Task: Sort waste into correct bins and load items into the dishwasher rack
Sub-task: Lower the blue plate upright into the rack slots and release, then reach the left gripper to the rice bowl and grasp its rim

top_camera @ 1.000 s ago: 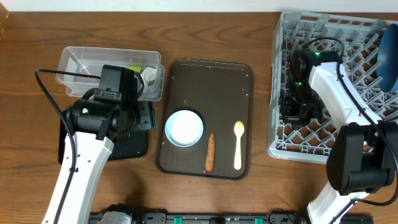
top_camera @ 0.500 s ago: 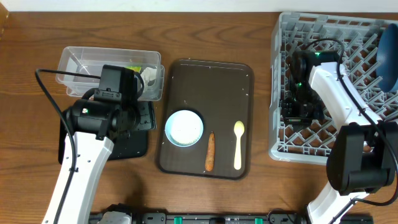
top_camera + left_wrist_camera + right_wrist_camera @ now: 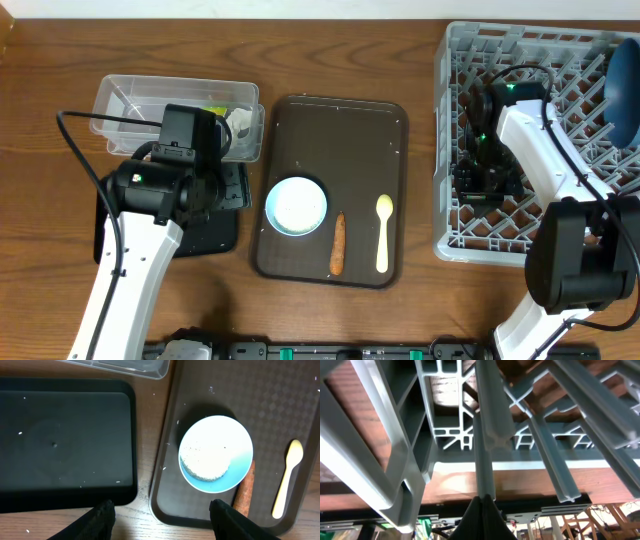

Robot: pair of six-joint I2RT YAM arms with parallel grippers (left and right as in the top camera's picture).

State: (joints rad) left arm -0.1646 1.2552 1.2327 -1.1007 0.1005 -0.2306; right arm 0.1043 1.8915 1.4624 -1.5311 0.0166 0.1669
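Note:
The pale blue-white bowl (image 3: 297,205) (image 3: 216,454) holds a flat cake of white rice (image 3: 205,457) on the brown serving tray (image 3: 335,125). Beside it lie the carrot-like stick (image 3: 338,243) (image 3: 243,495) and the pale yellow spoon (image 3: 383,233) (image 3: 287,480). My left gripper (image 3: 160,512) hangs open and empty above the gap between the black tray (image 3: 65,445) and the serving tray. My right gripper (image 3: 483,502) is shut inside the grey dishwasher rack (image 3: 540,60), its tip against a rack rib. A dark blue plate (image 3: 625,95) stands in the rack at the far right.
The clear tub (image 3: 170,105) at the back left holds crumpled white paper (image 3: 238,122) and a green-orange wrapper (image 3: 213,108). A few rice grains (image 3: 117,481) dot the black tray. My left arm covers much of that tray from above.
My right gripper has slid slightly toward the table's front inside the rack, and the rack's near edge has shifted a little with it. The left arm has not moved.

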